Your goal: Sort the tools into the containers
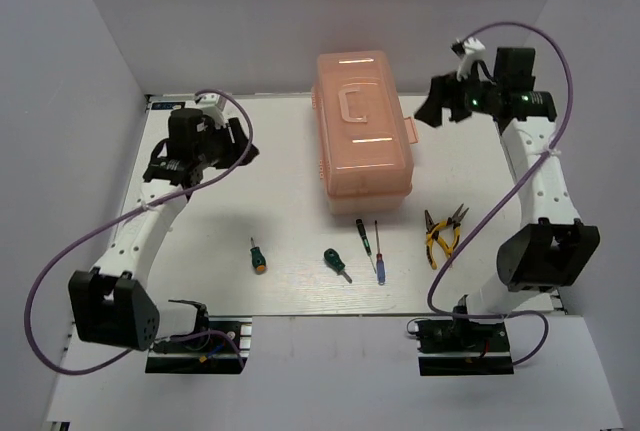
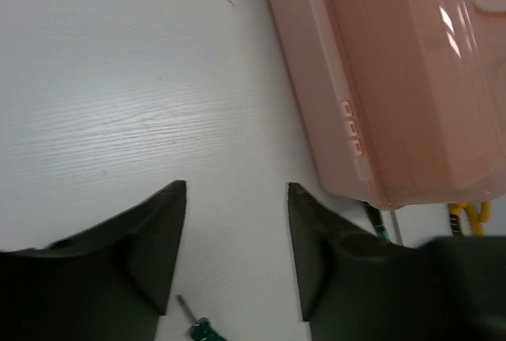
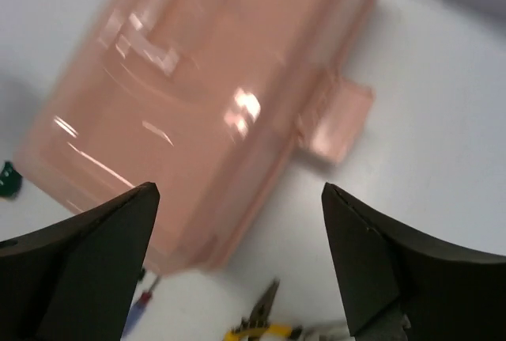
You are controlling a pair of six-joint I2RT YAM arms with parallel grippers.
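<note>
– Toolbox [image 1: 363, 131] first: where does it stand?

– Mid-table, towards the far side of the white table [image 1: 270, 191]. It is salmon-pink and translucent. Its rounded lid is shut and the handle [image 1: 352, 104] lies flat on top. A small latch tab [image 1: 408, 131] juts from its right side.

– And the tools?

– All six lie on the table in a loose row just in front of the box; none is inside.
  - The orange-tipped stubby screwdriver [image 1: 258, 256] is farthest left, apart from the rest.
  - Next comes the second stubby green-handled screwdriver [image 1: 335, 264].
  - The thin dark-green screwdriver [image 1: 363, 235] and the thin blue-handled screwdriver [image 1: 379, 256] lie just beside each other, nearly parallel.
  - Two pairs of yellow-handled pliers [image 1: 443, 234] are at the right end, near the box's front right corner, noses pointing away from the arms.

– Left pincer [image 2: 236, 188]?

– Its fingers are spread with nothing between them. It hangs over bare table to the left of the box, and the box's side wall fills the right of its wrist view.

– Right pincer [image 3: 239, 191]?

– Its fingers are also spread wide and it holds nothing. It is raised beyond the box's far right corner and faces the side with the latch tab. Its wrist view is blurred, though the pliers show at the bottom edge.
</note>
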